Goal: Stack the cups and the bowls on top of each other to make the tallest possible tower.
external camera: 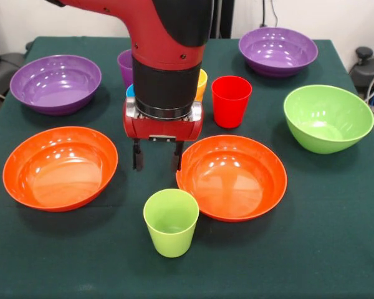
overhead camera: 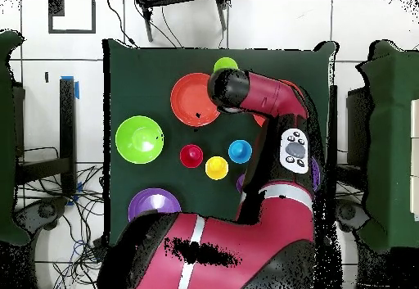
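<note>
My gripper (external camera: 157, 157) hangs open and empty just above the table, between the two orange bowls (external camera: 60, 167) (external camera: 232, 176) and just behind the upright light green cup (external camera: 171, 221). The red cup (external camera: 230, 99) stands behind the right orange bowl. The arm partly hides the purple cup (external camera: 125, 65), blue cup (external camera: 130, 91) and yellow cup (external camera: 201, 84). Two purple bowls (external camera: 56, 83) (external camera: 278, 50) and the light green bowl (external camera: 328, 117) sit further out. Every piece stands singly; no tower shows. The overhead view shows the green cup (overhead camera: 225, 63), one orange bowl (overhead camera: 194, 99), red (overhead camera: 191, 155), yellow (overhead camera: 216, 168) and blue (overhead camera: 240, 151) cups.
The dark green tablecloth (external camera: 311, 249) covers the table. In the overhead view the arm (overhead camera: 262, 97) reaches across the table and hides the gripper and most of the second orange bowl. The green bowl (overhead camera: 139, 138) and one purple bowl (overhead camera: 153, 204) lie to the left there.
</note>
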Action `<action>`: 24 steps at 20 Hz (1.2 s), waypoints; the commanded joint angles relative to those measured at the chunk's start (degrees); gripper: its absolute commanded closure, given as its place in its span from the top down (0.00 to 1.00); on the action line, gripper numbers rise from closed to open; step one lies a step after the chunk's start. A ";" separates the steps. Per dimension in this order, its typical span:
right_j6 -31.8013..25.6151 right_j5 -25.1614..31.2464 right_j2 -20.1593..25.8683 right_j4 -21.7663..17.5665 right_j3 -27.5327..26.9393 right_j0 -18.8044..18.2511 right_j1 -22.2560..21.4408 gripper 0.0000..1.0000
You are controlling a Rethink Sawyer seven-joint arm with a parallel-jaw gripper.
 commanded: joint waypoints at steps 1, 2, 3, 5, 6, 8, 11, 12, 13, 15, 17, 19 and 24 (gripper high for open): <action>2.47 6.54 5.67 -1.16 0.64 0.78 1.55 1.00; 2.51 6.41 5.81 -1.07 0.84 0.70 1.51 1.00; 2.55 6.29 5.94 -0.98 1.04 0.63 1.46 1.00; 2.41 5.68 6.75 -0.64 1.27 0.34 1.72 1.00; 2.44 5.53 7.01 -0.46 1.39 0.23 1.77 1.00; 2.48 6.06 7.03 -0.38 0.15 0.29 2.31 1.00; 2.65 3.01 7.42 -0.82 2.64 0.18 2.35 1.00; 2.49 2.27 7.71 -0.89 3.01 -0.09 2.61 1.00; 2.35 1.28 8.03 -1.00 3.72 -0.32 2.69 1.00; 2.20 0.36 8.37 -1.13 4.16 -0.67 3.17 1.00; 1.93 -0.68 9.03 -1.15 4.89 -1.16 3.44 1.00; 1.86 -1.57 9.51 -1.30 5.22 -1.34 3.71 1.00; 2.64 -1.66 9.24 -1.79 4.91 -1.07 4.21 1.00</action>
